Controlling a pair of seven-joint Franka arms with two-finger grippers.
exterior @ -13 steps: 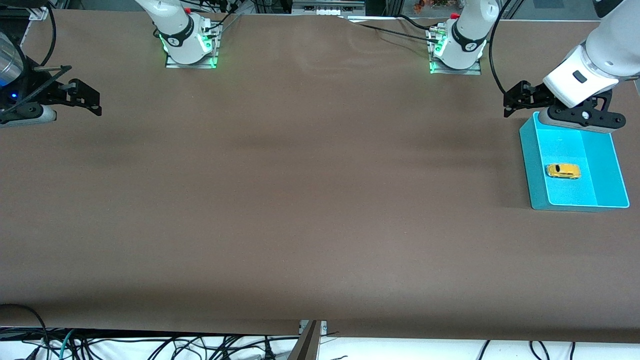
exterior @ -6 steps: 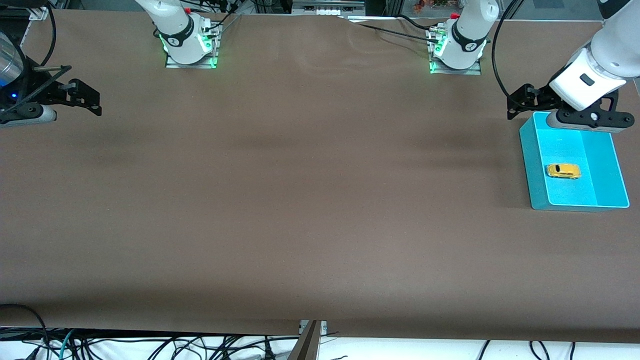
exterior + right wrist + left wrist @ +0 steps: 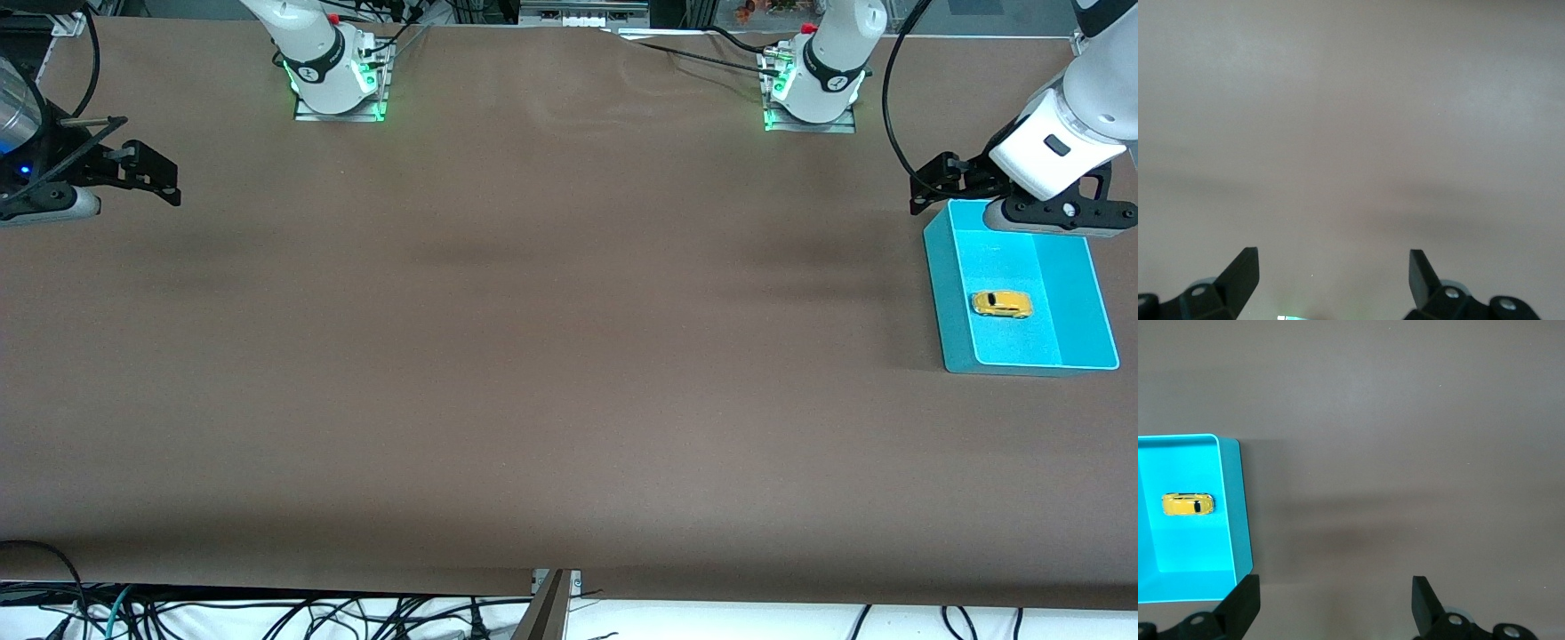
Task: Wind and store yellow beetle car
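The yellow beetle car (image 3: 1002, 304) lies on its wheels inside a teal bin (image 3: 936, 293) at the left arm's end of the table. In the left wrist view the car (image 3: 1187, 505) shows in the bin (image 3: 1231, 513). My left gripper (image 3: 1056, 216) is open and empty, up in the air over the bin's edge that lies farthest from the front camera; its own view shows bare table between its fingertips (image 3: 1335, 607). My right gripper (image 3: 49, 200) is open and empty over the right arm's end of the table, waiting (image 3: 1333, 280).
The brown table (image 3: 551, 356) carries nothing else. The two arm bases (image 3: 338, 80) (image 3: 813, 89) stand along its edge farthest from the front camera. Cables hang below the table's edge nearest the front camera.
My left gripper has moved slightly toward the left arm's end of the table. The car stays still in the bin. The right arm has not moved.
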